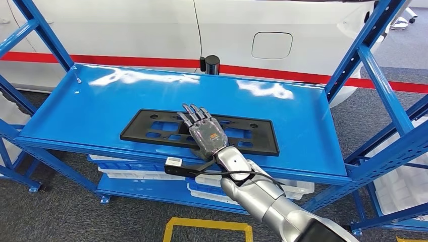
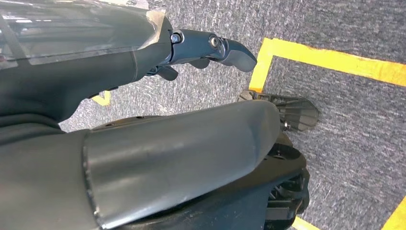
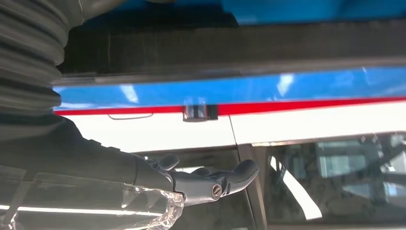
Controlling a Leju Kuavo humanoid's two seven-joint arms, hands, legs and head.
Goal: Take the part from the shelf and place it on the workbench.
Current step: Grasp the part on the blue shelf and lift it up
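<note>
One flat black part (image 1: 199, 132) lies on the blue shelf (image 1: 101, 106), long axis running left-right along the front edge. Right hand (image 1: 204, 132) is over its middle, fingers stretched flat and apart, pointing twd the back, holding nothing yet. Left hand (image 2: 210, 50) hangs by the floor, empty, well away. No readable writing.

a white car body (image 1: 151, 30) with a fuel flap (image 1: 272, 45) stands behind the rack and a red barrier belt, a small black cylinder (image 1: 212, 64) before it, white trays (image 1: 126, 169) low down, and yellow floor tape (image 1: 207, 224) on grey carpet (image 1: 60, 217).
</note>
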